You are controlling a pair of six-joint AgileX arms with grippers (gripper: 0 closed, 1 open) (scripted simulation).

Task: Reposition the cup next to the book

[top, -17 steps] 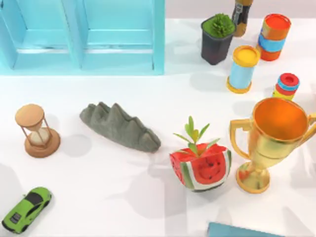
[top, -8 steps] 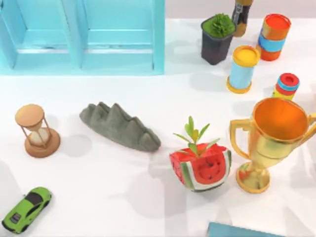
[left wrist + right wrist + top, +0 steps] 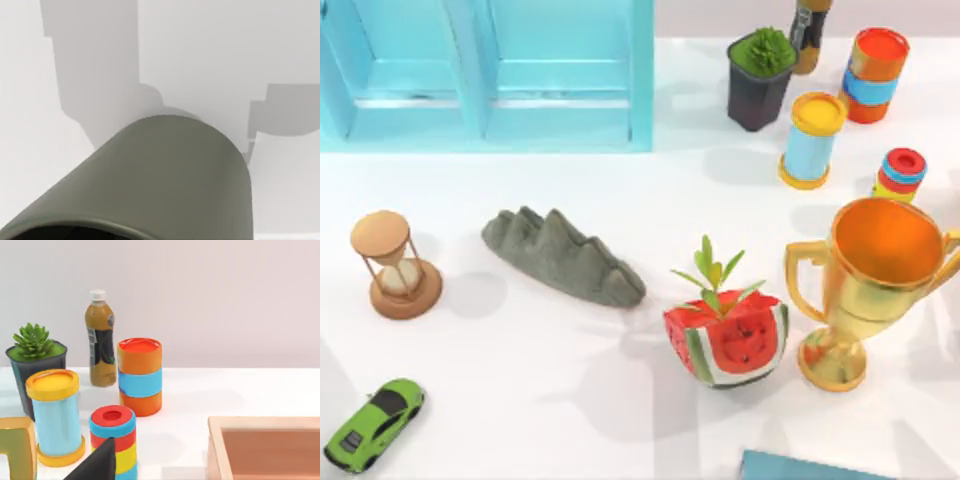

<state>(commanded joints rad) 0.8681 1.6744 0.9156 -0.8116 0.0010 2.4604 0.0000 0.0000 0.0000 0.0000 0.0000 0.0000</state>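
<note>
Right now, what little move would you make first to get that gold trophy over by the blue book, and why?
Probably bring my right arm's tool down toward the cup, since it stands upright on the table's right side, untouched, apart from the watermelon planter. The book lies just below it at the near edge, so only a short carry would follow.

From above I see the shiny gold two-handled trophy cup standing upright at the right edge of the frame, just beside a watermelon-slice planter with green sprigs. A sliver of the flat teal-blue book lies at the bottom edge, below them. A grey ridged rock sits mid-frame, a wooden hourglass at left, a light-blue shelf unit upper left.
</note>
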